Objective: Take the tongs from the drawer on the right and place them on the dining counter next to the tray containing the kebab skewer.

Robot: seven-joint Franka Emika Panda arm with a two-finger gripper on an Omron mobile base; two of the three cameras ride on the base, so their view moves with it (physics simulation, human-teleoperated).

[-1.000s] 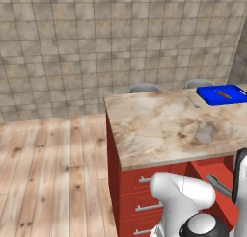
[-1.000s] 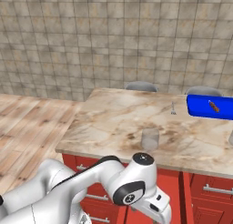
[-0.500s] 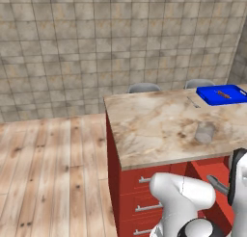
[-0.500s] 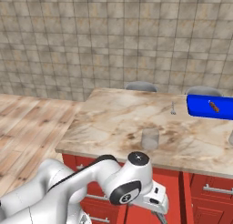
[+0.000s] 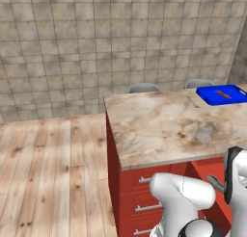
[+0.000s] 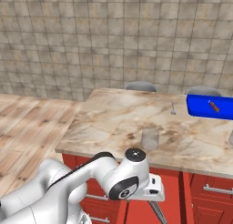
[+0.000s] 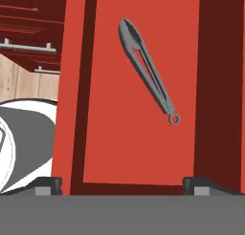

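Red drawer [image 7: 139, 148] below, arm slightly higher than before, jaws wide above tongs [image 7: 146, 69]

White glossy arm [image 6: 68, 186], rounded segs, dark grey joint caps, black ring w/ small centre screw

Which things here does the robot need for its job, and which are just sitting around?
Needed: long grey metal tongs, lying in the open red drawer; bright blue tray holding the reddish-brown kebab skewer; beige marbled dining counter.
Just there: clear greyish cup; small silver utensil; grey stools.
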